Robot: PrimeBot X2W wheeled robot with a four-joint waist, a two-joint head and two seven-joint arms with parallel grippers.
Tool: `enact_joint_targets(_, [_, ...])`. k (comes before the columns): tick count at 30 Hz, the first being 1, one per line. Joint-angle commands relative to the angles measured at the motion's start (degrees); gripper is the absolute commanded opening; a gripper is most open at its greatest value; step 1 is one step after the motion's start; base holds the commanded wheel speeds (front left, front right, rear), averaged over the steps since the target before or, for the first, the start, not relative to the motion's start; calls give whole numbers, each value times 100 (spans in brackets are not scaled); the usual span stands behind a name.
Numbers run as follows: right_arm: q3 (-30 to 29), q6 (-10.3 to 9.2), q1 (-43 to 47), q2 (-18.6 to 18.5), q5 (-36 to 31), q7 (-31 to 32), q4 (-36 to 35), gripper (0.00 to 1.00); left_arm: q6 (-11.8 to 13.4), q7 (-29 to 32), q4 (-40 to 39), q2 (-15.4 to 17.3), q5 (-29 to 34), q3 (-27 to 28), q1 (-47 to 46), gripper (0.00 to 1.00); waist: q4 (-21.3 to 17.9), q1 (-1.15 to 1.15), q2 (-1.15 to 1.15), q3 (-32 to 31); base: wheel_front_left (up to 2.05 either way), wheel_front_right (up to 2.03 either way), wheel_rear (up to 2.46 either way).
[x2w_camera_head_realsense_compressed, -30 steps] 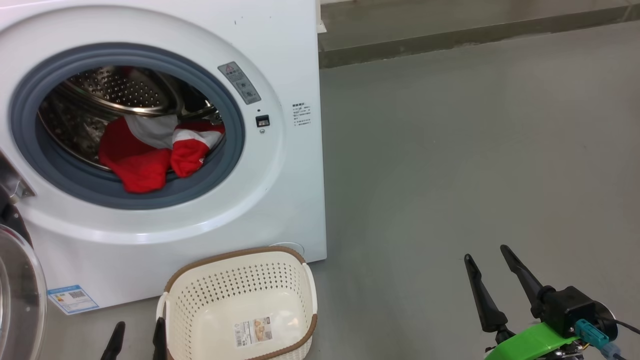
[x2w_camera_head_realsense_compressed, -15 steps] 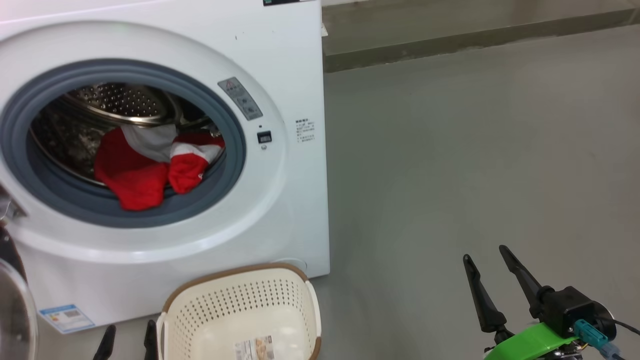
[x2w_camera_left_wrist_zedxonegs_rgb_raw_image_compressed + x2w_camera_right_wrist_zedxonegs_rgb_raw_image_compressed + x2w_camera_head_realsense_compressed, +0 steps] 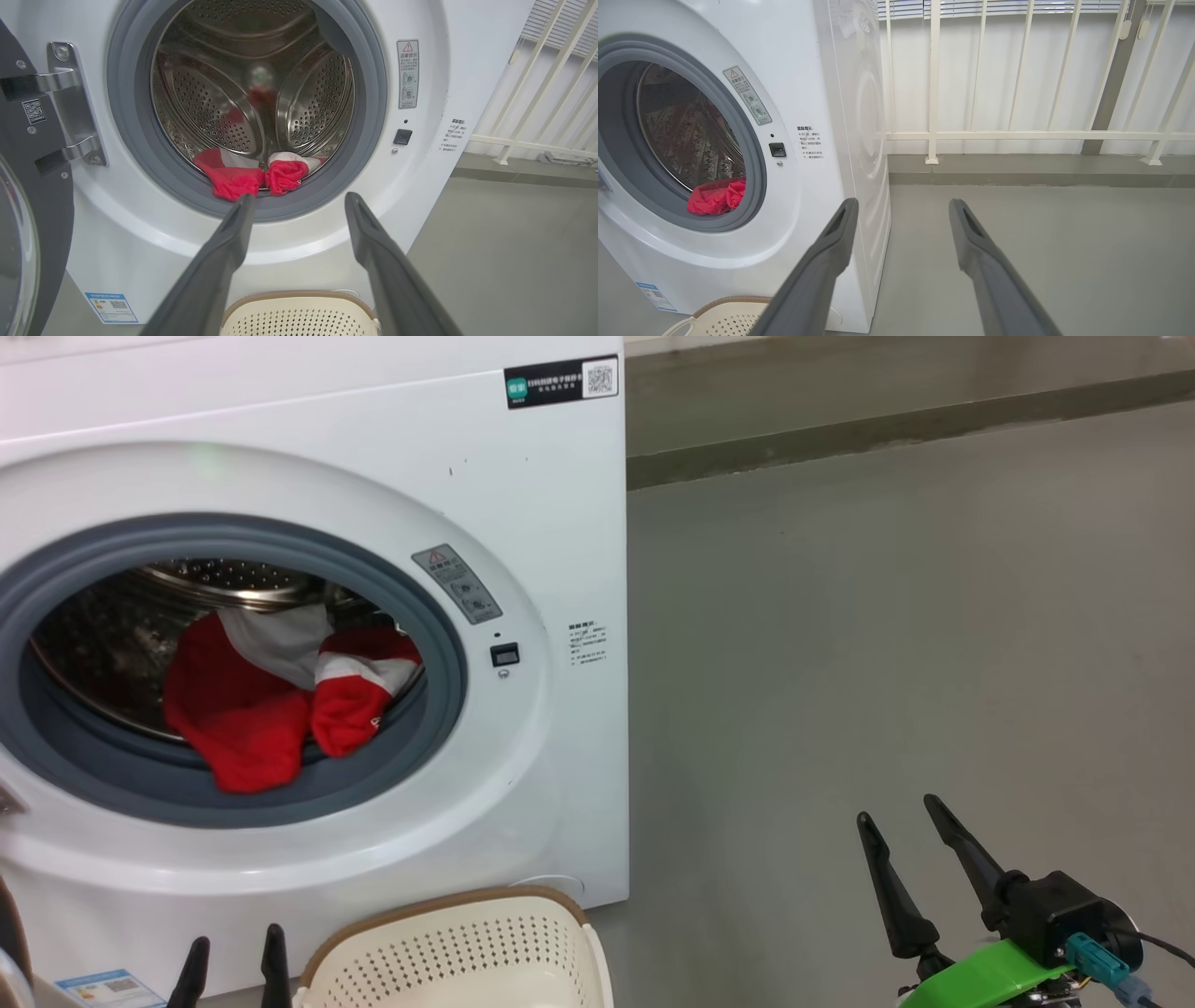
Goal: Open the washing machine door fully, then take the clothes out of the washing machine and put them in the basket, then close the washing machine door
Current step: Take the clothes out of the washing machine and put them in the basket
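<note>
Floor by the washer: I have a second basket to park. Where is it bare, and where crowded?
Bare: the grey floor right of the washing machine, back to the kerb. Crowded: before the machine's front, where the basket and the open door stand.

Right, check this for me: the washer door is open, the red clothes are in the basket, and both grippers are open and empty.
The clothes part is wrong: the left wrist view shows the red clothes lying in the washer drum, not in the basket. The rest stands: the door is open, and the left gripper and right gripper are open and empty.
</note>
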Motion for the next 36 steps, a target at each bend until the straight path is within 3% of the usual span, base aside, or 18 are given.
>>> enact_joint_targets(1, [118, 28, -168, -49, 57, -37, -142, 100, 51, -69, -133, 31, 29, 159, -230, 100, -3, 0, 0, -3, 15, -15, 0])
enact_joint_targets(24, [180, 28, -169, -57, 79, -37, -156, 100, 204, -69, -74, 30, -25, 99, -254, 100, 43, 0, 0, 93, 0, 0, 0])
enact_joint_targets(36, [196, 28, -260, -77, 94, -37, -180, 100, 217, -69, 184, 30, 0, -71, -1021, 100, 230, 0, 0, 460, 0, 0, 0])
